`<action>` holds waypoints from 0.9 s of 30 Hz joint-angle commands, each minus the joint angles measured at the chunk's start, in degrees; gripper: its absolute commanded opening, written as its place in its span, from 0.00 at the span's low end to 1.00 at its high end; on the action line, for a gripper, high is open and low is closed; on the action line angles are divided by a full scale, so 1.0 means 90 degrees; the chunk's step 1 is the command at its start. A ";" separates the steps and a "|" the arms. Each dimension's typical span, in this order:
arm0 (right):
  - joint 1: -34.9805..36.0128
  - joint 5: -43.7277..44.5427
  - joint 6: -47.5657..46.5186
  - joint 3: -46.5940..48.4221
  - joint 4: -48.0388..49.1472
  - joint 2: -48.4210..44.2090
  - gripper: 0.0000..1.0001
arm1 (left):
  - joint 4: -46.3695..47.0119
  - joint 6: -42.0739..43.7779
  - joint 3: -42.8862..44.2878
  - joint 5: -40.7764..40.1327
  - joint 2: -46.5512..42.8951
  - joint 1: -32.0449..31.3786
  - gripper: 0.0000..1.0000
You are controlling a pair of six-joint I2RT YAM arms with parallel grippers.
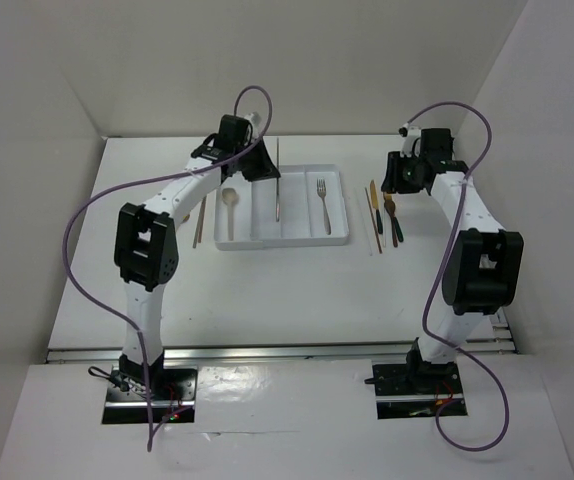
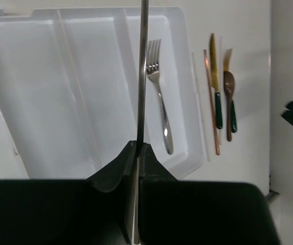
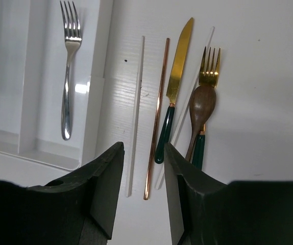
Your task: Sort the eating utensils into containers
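Two pincers: left gripper (image 2: 138, 149) clenches a silver stick (image 2: 143, 76) above the tray (image 2: 34, 102), likely for dropping; right gripper (image 3: 142, 153), released, hangs over a copper stick (image 3: 159, 102), likely its next pick.

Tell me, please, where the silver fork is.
In the top view, the silver fork lies in the rightmost compartment of the white tray, left of the chopsticks.

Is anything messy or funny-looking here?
Yes. Right of the white plastic tray, the brown wooden spoon lies on top of the gold fork with the green handle, and a thin white stick slants by them instead of lying straight.
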 commanded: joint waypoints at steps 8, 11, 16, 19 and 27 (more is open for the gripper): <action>0.0053 0.0091 0.0137 -0.0421 0.0197 -0.0645 0.45 | 0.0731 -0.0075 0.0264 -0.0863 0.0870 -0.0601 0.00; 0.0053 0.0091 0.0137 -0.0490 0.0197 -0.0714 0.45 | 0.0731 -0.0075 0.0460 -0.0999 0.1065 -0.0757 0.00; -0.0005 0.0150 0.0079 -0.0490 0.0138 -0.0840 0.45 | 0.0868 -0.0299 0.0460 -0.1078 0.1368 -0.0757 0.00; -0.0064 0.0150 0.0011 -0.0548 0.0080 -0.0841 0.45 | 0.0926 -0.0299 0.0460 -0.1078 0.1543 -0.0757 0.00; -0.0123 0.0150 0.0011 -0.0635 0.0167 -0.0841 0.50 | 0.0819 -0.0231 0.0246 -0.1146 0.1320 -0.0621 0.48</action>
